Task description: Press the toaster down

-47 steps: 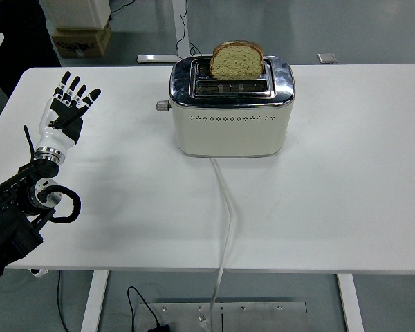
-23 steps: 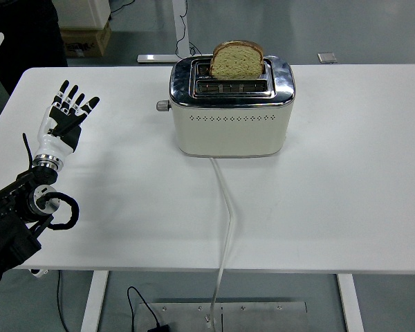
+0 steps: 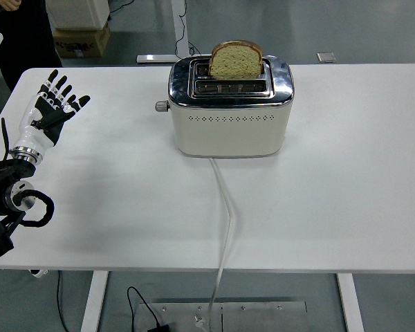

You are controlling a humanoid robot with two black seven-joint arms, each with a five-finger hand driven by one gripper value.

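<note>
**What we cannot see**

We see only the top of the bread slice [image 3: 236,60]; the rest sits inside the toaster [image 3: 230,107]. The left arm [image 3: 3,207] is cut by the left edge. A person [image 3: 17,24] shows partly at top left. The power cord [image 3: 225,228] drops below the bench [image 3: 346,194].

table [image 3: 346,173]: white, plain top
toaster [image 3: 229,114]: sits toward the far middle
cord [image 3: 225,207]: runs from the toaster, off the near edge

No readable text anywhere, cardboard box [image 3: 79,40] on the far left floor carries dark print, too blurred to make out, toaster [image 3: 230,107] shows no legible brand
</note>
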